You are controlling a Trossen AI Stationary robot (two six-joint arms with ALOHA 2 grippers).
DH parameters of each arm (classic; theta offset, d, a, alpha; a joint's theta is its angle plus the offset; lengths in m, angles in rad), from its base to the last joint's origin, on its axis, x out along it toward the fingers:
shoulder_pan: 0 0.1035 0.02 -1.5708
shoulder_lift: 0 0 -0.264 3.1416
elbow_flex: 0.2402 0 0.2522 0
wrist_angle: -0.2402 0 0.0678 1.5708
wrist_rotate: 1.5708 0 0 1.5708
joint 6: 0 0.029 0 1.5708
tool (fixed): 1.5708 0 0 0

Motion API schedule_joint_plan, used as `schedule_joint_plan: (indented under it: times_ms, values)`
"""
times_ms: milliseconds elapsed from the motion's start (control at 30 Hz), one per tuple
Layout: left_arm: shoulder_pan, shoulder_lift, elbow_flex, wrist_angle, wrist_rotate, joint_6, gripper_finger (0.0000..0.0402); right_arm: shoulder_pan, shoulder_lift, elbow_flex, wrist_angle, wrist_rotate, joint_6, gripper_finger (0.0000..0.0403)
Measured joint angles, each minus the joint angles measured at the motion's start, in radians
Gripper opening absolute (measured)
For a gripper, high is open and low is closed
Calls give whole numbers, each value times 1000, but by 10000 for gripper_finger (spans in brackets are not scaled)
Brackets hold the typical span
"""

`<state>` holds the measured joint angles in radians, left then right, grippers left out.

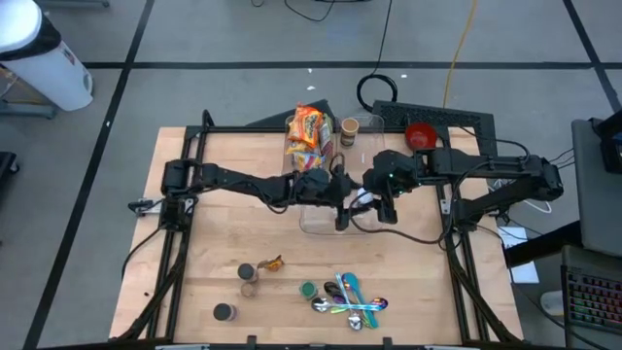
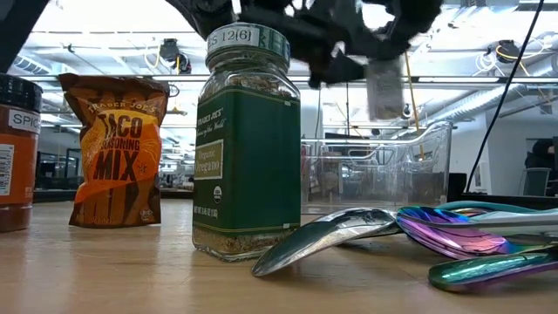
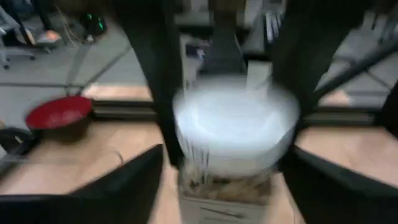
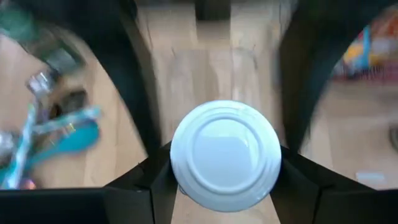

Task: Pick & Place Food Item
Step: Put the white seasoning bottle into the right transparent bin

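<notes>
A small clear spice jar with a white lid (image 2: 384, 87) hangs upright above the clear plastic container (image 2: 375, 170) at the table's middle. My right gripper (image 1: 386, 206) points down and is shut on the jar. The lid faces its camera in the right wrist view (image 4: 225, 155). My left gripper (image 1: 352, 199) reaches level from the table's left and is open. Its fingers (image 3: 118, 193) stand on either side of the jar's body (image 3: 224, 186) without touching it. My right gripper pinches the jar at its white lid (image 3: 236, 127), one finger (image 3: 163, 93) on each side. The fingers come from above, pointing down. The jar hangs upright below them, lifted clear of the table and the container.
At the far edge lie a colourful snack bag (image 1: 308, 136), a paper cup (image 1: 350, 129) and a red bowl (image 1: 420, 136). Near the front edge are spice jars (image 1: 248, 277), a taco mix packet (image 2: 115, 148), an oregano jar (image 2: 247, 144) and several spoons (image 1: 350, 299).
</notes>
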<state>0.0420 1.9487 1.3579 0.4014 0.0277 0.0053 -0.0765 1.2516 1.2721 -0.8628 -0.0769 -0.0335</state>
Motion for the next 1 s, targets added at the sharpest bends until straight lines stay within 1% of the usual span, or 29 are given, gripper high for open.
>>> schedule_joint_plan:
  times_ms: [33,67,100,200,233,333,400,467,567,633,700,767,833,900,1000]
  values:
    - [2,-24,0,-30,-3,-6,360,0,-3,-3,-14,3,-1,189]
    - [6,-50,1,-67,-2,-2,376,0,-8,-3,-16,2,-1,189]
    - [10,-78,2,-114,-2,11,377,-1,-13,-3,-10,5,-1,189]
    - [23,-149,-2,-254,40,58,335,-3,-40,-2,-15,6,-10,189]
    - [28,-166,-15,-265,64,67,318,-6,-51,-2,-13,19,-20,189]
    - [49,-235,-101,-185,109,65,277,-30,-83,-2,-2,127,-46,189]
    - [67,-278,-191,-83,99,45,256,-70,-98,-1,-9,210,-66,189]
    - [92,-325,-290,1,81,12,240,-125,-102,-1,-9,236,-87,189]
    - [121,-391,-410,131,48,-42,222,-232,-100,-23,45,209,-128,189]
    - [134,-426,-465,203,49,-64,214,-316,-97,-57,114,153,-157,189]
    - [143,-458,-509,223,50,-71,208,-403,-93,-104,210,101,-183,189]
    - [144,-471,-521,232,50,-71,202,-491,-82,-147,302,73,-198,189]
    - [143,-482,-529,230,50,-69,198,-575,-61,-178,375,73,-212,189]
    - [143,-482,-528,237,50,-65,194,-649,-23,-183,400,62,-215,189]
    - [143,-481,-528,230,50,-63,191,-736,47,-184,415,-16,-207,189]
